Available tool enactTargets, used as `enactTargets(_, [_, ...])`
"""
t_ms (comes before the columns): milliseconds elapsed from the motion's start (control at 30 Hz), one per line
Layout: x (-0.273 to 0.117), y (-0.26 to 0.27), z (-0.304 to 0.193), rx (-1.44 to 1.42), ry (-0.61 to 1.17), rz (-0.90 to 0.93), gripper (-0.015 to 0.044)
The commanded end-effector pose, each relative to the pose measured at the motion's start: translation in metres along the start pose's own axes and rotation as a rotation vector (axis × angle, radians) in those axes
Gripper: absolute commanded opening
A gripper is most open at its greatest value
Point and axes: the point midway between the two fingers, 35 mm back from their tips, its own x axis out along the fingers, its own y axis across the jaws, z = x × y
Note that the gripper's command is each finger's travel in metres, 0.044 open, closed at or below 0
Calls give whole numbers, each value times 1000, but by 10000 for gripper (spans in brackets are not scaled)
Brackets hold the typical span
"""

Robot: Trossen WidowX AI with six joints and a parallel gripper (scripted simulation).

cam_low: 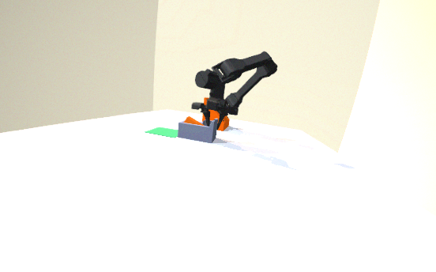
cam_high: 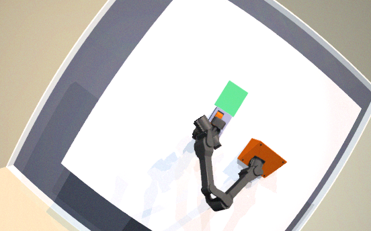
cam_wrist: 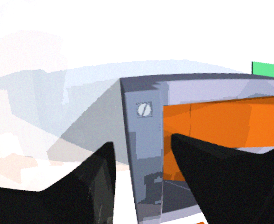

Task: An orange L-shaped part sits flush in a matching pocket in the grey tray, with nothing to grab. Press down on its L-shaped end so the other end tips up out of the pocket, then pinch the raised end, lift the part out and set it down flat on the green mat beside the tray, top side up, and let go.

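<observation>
The orange L-shaped part [cam_high: 219, 115] [cam_low: 190, 120] [cam_wrist: 223, 122] is tilted in the grey tray [cam_high: 228, 118] [cam_low: 196, 133] [cam_wrist: 188, 89]. Its end nearer the mat stands above the tray's rim in the exterior view, and its L-shaped end is low in the pocket. My gripper [cam_low: 213, 126] [cam_wrist: 143, 144] is partly open and holds nothing. One finger is down over the L-shaped end; the other is outside the tray's end wall. The fingertip's contact is hidden. The green mat [cam_high: 231, 97] [cam_low: 161, 132] [cam_wrist: 268, 69] is bare beside the tray's far end.
The orange base block [cam_high: 271, 159] [cam_low: 224, 124] of the arm stands near the tray. The tray's end wall with a screw head [cam_wrist: 144, 109] rises between my two fingers. The arm covers part of the tray in the top view.
</observation>
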Motion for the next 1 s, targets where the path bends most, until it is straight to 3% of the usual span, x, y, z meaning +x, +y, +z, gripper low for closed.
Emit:
enactTargets(0, [9, 0, -1, 5, 3, 2, 180])
enactTargets(967, [2, 12, -2, 6, 3, 3, 180])
